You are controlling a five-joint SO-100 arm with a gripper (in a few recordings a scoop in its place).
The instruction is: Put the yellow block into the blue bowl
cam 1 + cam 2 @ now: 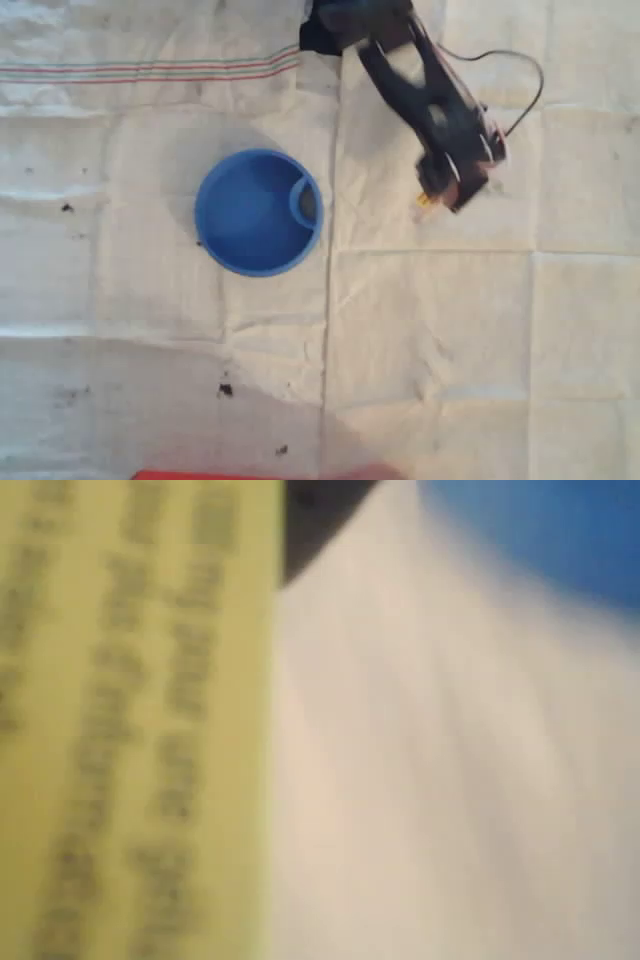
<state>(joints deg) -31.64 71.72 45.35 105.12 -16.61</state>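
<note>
Wrist view: yellow block [130, 720], blurred but partly readable words

Some legible text on the yellow block. In the wrist view the yellow block [130, 720] carried rows of dark printed markings down its face, blurred but partly readable, with words such as "pour une". In the overhead view a sliver of the block [426, 199] showed no marks at that size, and the blue bowl [258, 211] bore no label, brand or sign.
</note>
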